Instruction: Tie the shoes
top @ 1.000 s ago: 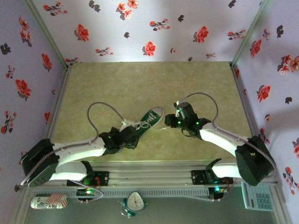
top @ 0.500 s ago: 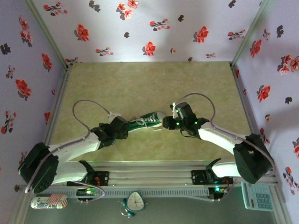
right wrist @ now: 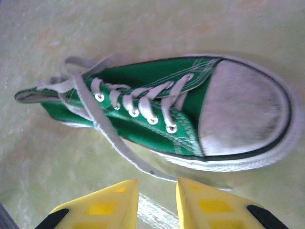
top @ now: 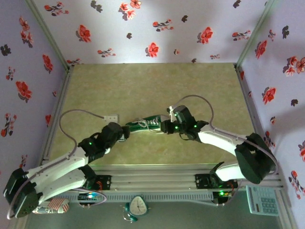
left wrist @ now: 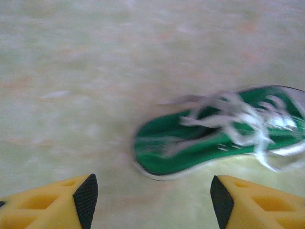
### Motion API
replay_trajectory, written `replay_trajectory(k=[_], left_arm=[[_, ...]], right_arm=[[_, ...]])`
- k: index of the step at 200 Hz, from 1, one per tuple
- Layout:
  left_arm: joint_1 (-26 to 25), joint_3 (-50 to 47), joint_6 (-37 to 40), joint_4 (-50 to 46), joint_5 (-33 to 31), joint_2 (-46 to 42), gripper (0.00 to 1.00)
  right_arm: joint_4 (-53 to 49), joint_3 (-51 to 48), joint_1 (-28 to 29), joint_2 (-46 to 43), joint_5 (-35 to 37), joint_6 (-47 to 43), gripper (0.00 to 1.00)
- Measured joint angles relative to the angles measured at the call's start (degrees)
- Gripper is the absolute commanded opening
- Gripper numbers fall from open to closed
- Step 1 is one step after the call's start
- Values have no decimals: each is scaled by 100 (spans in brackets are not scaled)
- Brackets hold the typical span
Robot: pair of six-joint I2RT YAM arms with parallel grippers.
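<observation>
A single small sneaker (top: 142, 126) is seen lying on the yellow-green desk (top: 143, 81), near its middle, between the ends of the two arms. It is laid across the desk, with the heel turned towards the left gripper (left wrist: 152, 187) and the toe towards the right gripper (right wrist: 157, 186).

The upper is made of dark green canvas stitched in pale thread. The toe cap (right wrist: 243, 117) is of white rubber, scuffed grey, and a white sole rim (right wrist: 224, 167) edged with a thin dark line is run round it. White laces (right wrist: 143, 102) are threaded crosswise through metal eyelets and are not tied. Near the heel the ends are spread loosely, and one loose lace (right wrist: 112, 140) is trailed over the desk to a spot just in front of the right fingers (right wrist: 209, 205).

The right fingers are set narrow, with only a slim gap between them, and whether the lace is caught there cannot be told. They are placed close beside the sole, near the toe. The left fingers (left wrist: 47, 207) are spread wide and nothing is held between them. Bare desk is seen between them and the heel, which is blurred in the left wrist view.
</observation>
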Motion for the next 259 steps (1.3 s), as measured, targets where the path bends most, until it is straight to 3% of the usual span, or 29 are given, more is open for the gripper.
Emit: replay_trajectory(k=[43, 82, 134, 207, 259], left_arm=[[-328, -111, -485, 667, 68, 654, 66], [-334, -111, -931, 1091, 37, 1016, 60], [-695, 391, -1810, 1154, -306, 2061, 47], [-1012, 1086, -3091, 1119, -671, 3051, 33], [-1008, 1209, -3528, 986, -741, 3169, 32]], right_arm=[[356, 48, 409, 592, -83, -293, 28], [234, 52, 566, 629, 741, -391, 27], [66, -398, 337, -46, 1659, -223, 28], [-46, -852, 164, -933, 1764, -177, 28], [-98, -1045, 116, -1408, 1764, -173, 28]])
